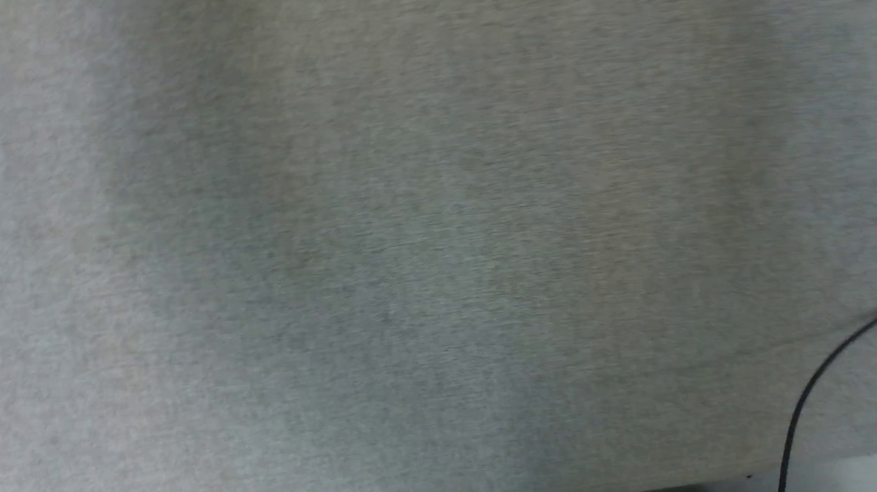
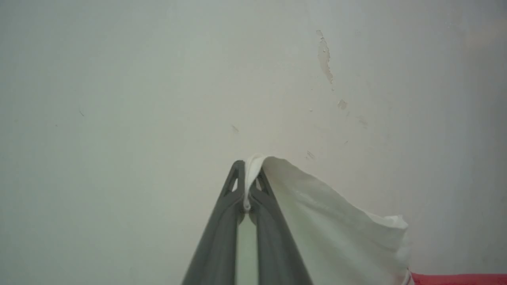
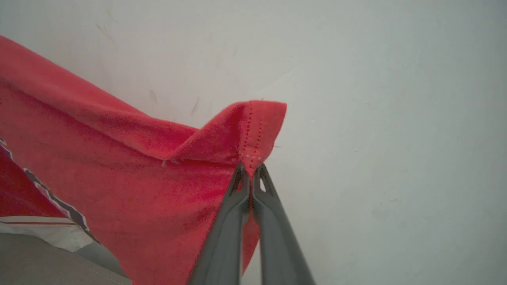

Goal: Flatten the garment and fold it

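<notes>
Left hand pinching garment at white edge, right hand pinching red hem

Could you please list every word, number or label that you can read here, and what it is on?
No text is readable.
Red shirt: a strip of dark, white-edged print near the left edge of the right wrist view, cut off and unreadable.

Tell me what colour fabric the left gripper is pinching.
White. The left gripper pinches a white part of the garment; left wrist view shows it best.
</notes>
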